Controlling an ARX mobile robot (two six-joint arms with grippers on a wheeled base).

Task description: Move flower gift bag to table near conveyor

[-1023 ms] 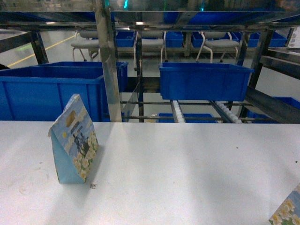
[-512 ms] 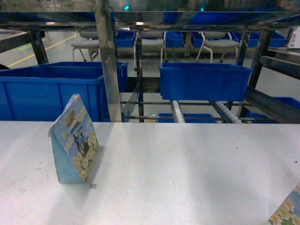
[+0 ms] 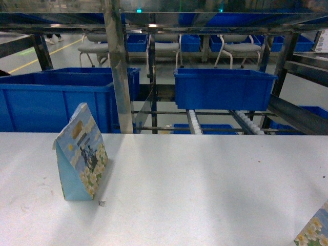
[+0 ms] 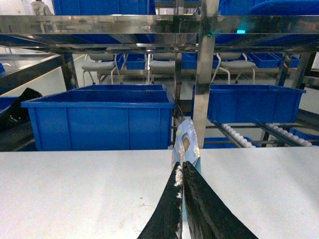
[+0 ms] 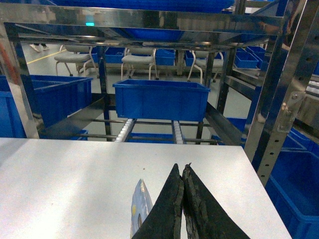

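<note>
Bag (image 3: 81, 154) stands upright at the left of the bench (image 3: 205, 179), unmoved since a second ago; both grippers (image 4: 182, 199) (image 5: 182, 204) stay clenched, empty, so placement looks finished.

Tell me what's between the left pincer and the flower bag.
Nothing: the left wrist view shows only bare table between the shut left pincer and the flower bag just beyond.

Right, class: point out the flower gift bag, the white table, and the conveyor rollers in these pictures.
flower gift bag (image 3: 82, 154): head view, on its printed front face.
table (image 3: 205, 189): head view, on a bare stretch of the white top.
conveyor (image 3: 193, 122): head view, on the left roller track beneath the blue bin.
</note>
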